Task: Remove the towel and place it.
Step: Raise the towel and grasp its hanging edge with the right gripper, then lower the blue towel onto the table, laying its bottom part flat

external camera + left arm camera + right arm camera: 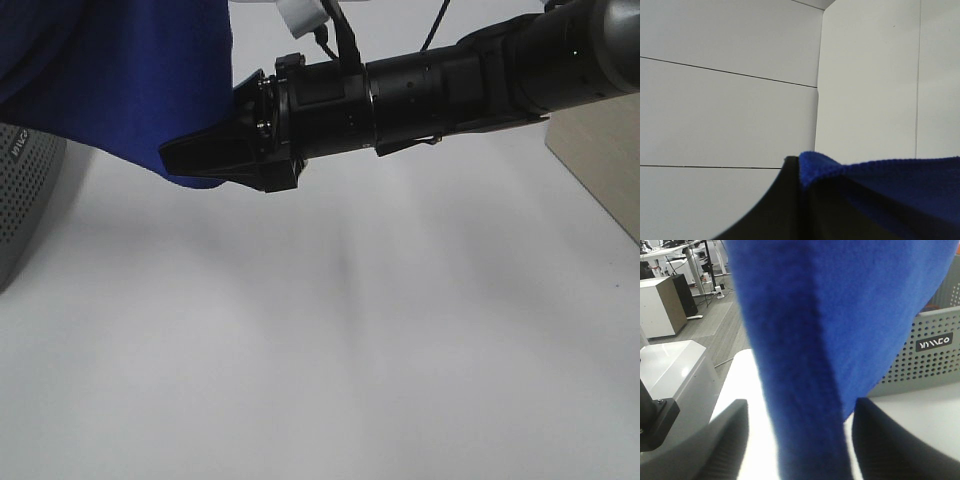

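Blue towel (130, 80) hung in air over worktop's (350, 350) far left corner, long axis vertical, lower hem clear of surface. Towel edge was clenched in left pincer (799, 172). At lower hem sat right pincer (195, 160), jaws apart, hanging fold straight between them, not gripped. Fold lay dead ahead of right pincer, so that arm looked best placed for next pinch. Count: one towel, one basket (25, 200) at worktop's left edge, two pincers.
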`<state>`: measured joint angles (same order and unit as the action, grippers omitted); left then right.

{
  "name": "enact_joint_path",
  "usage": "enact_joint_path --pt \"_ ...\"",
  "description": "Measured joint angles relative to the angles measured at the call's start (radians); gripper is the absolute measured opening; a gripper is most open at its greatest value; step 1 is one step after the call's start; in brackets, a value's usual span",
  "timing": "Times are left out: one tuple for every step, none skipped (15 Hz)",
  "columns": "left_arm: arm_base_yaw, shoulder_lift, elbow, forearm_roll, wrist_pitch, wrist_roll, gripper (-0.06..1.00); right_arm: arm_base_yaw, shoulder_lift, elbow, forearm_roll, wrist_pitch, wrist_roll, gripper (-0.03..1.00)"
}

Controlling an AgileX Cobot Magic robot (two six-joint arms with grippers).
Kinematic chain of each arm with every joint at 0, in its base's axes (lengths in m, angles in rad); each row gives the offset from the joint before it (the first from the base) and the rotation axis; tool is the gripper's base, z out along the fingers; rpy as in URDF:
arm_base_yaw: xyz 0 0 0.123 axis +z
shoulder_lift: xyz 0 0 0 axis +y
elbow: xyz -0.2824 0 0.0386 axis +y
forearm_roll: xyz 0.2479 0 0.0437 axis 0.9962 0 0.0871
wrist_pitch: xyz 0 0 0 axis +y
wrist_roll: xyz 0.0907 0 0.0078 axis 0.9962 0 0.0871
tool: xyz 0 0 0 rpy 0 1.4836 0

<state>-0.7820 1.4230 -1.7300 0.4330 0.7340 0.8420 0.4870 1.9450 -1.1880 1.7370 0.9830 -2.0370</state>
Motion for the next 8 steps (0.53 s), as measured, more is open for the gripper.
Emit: enact_joint_path --pt "0.000 0.000 0.000 -0.003 0.000 0.000 0.00 0.000 0.004 0.000 0.001 -0.005 0.004 0.48" --pt "0.000 0.000 0.000 -0.003 0.000 0.000 0.00 0.000 0.006 0.000 0.001 -0.007 0.005 0.36" --pt "0.000 0.000 0.000 -0.003 0.000 0.000 0.00 0.000 0.006 0.000 0.001 -0.007 0.012 0.22" --pt "0.000 0.000 0.000 -0.004 0.000 0.000 0.00 0.000 0.006 0.000 0.001 -0.007 0.027 0.09" --pt "0.000 0.000 0.000 -0.004 0.001 0.000 0.00 0.000 0.006 0.000 0.001 -0.007 0.049 0.02" --pt "0.000 0.000 0.000 -0.004 0.005 0.000 0.00 0.000 0.006 0.000 0.001 -0.006 0.071 0.02" --pt "0.000 0.000 0.000 -0.004 0.013 -0.001 0.00 0.000 0.005 0.000 -0.002 -0.006 0.103 0.02" --pt "0.000 0.000 0.000 -0.004 0.017 -0.003 0.00 0.000 -0.004 0.000 -0.008 -0.006 0.156 0.02"
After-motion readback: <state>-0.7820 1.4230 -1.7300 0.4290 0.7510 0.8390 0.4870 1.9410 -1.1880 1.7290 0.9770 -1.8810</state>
